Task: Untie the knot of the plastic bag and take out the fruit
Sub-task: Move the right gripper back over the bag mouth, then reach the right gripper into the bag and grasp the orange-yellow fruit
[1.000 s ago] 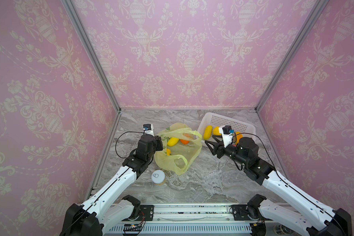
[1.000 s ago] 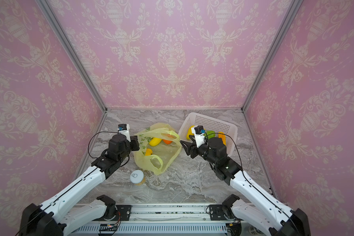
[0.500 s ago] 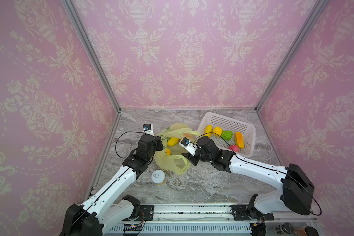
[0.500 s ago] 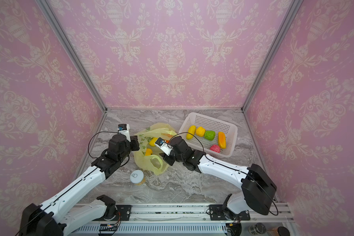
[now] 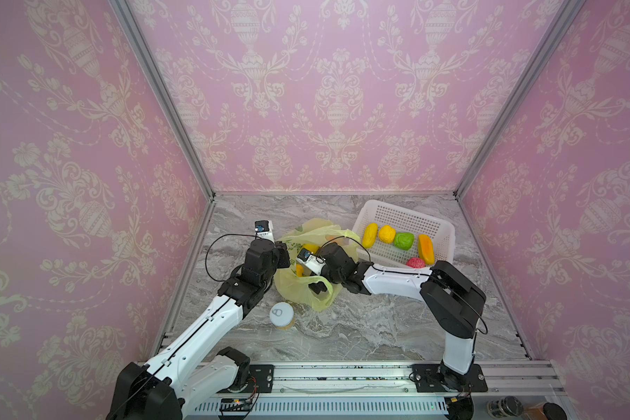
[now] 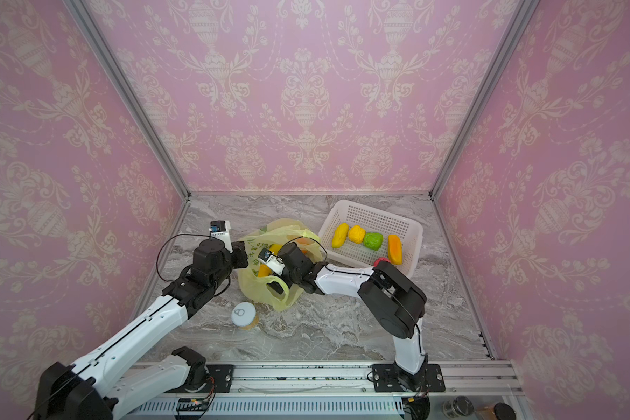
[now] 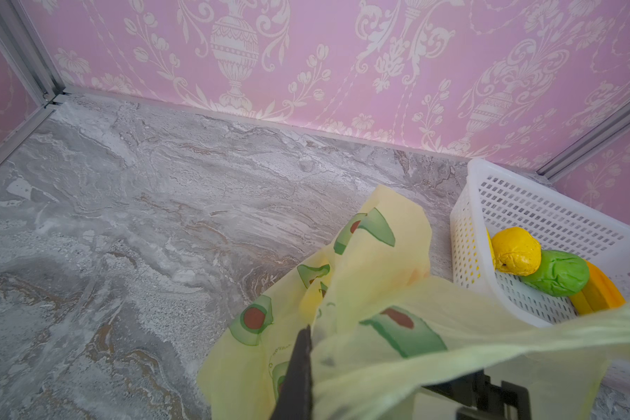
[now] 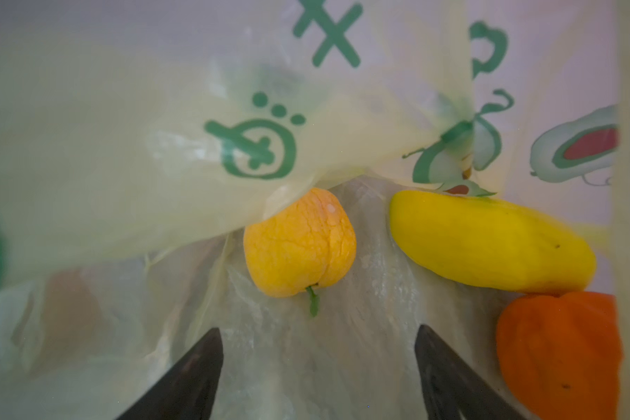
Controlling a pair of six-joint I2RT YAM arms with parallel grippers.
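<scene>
**Plastic bag (image 5: 288, 291) lies open on the table, right gripper (image 5: 315, 287) inside it with jaws spread**

In both top views the plastic bag sits mid-table (image 5: 379, 327). Its long axis runs from the back wall toward the front rail. Its mouth and a handle loop (image 5: 324, 296) point to the front, near a can (image 5: 281, 315). The left gripper (image 5: 283, 254) touches the bag's left edge. The right gripper reaches in through the mouth and only its fingers dip under the film. Just right of the bag, a white basket (image 5: 408, 214) holds 5 fruits (image 5: 403, 240).

The left wrist view shows what the top views hide: the left gripper (image 7: 308, 349) is clenched on a bunch of the bag's film. A handle strip (image 7: 524, 338) stretches sideways from it. Beyond stands the basket (image 7: 488, 189).

Only the right wrist view looks inside the bag. The right gripper (image 8: 317, 363) has its 2 fingers (image 8: 182, 381) wide apart with nothing between them. A round yellow-orange fruit (image 8: 299, 243) lies just ahead of the gap, stem toward the gripper. Beside it is a long yellow fruit (image 8: 488, 243), lying across the view, and it touches an orange fruit (image 8: 557, 349).
</scene>
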